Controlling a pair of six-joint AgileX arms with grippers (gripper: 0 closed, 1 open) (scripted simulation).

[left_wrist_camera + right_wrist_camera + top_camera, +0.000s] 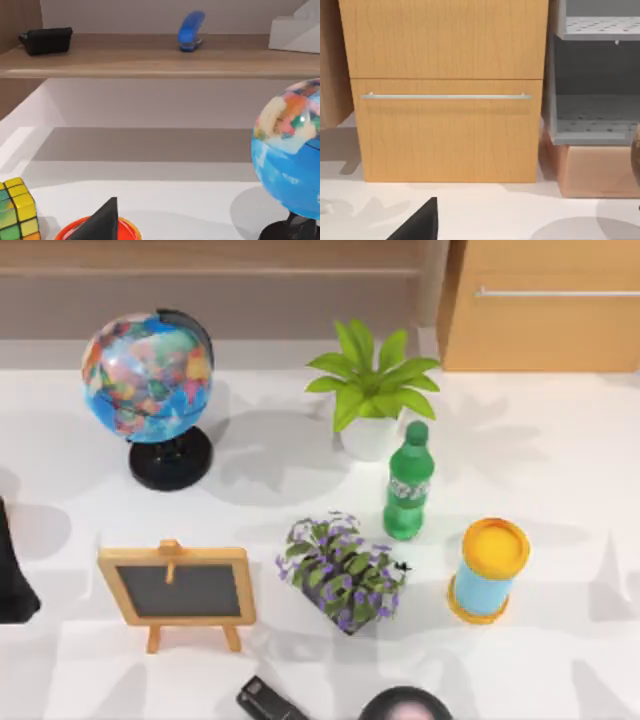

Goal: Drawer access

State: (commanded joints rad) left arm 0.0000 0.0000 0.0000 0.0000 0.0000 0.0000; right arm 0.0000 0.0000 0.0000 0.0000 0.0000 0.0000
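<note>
Drawer: the light-brown drawer [545,305] sits at the back right of the table; in our right wrist view its front [447,132] is flush with the cabinet, closed.
Handle: a thin silver bar [446,96] runs level across the drawer front (it also shows in the top view [557,292]), with nothing touching it.
Beside the drawer: a grey perforated shelf unit [592,75] stands just beside it on a pale wooden block [592,172].
Right gripper: we see one dark fingertip [420,222] low in the right wrist view, well apart from the drawer; whether the jaws are released or clenched we cannot tell.
Table middle: a potted plant [372,390], a green bottle [408,483], a box of purple flowers [343,572], a yellow-and-blue canister [488,570], a small chalkboard easel [180,590] and a globe [150,380].
Ledge: a long wooden ledge [160,60] carries a blue stapler [191,31] and a black object [46,40].
Left gripper: a dark fingertip [102,222] shows over an orange-red disc [125,231], near a colour cube [17,210]; jaw state likewise unclear.
</note>
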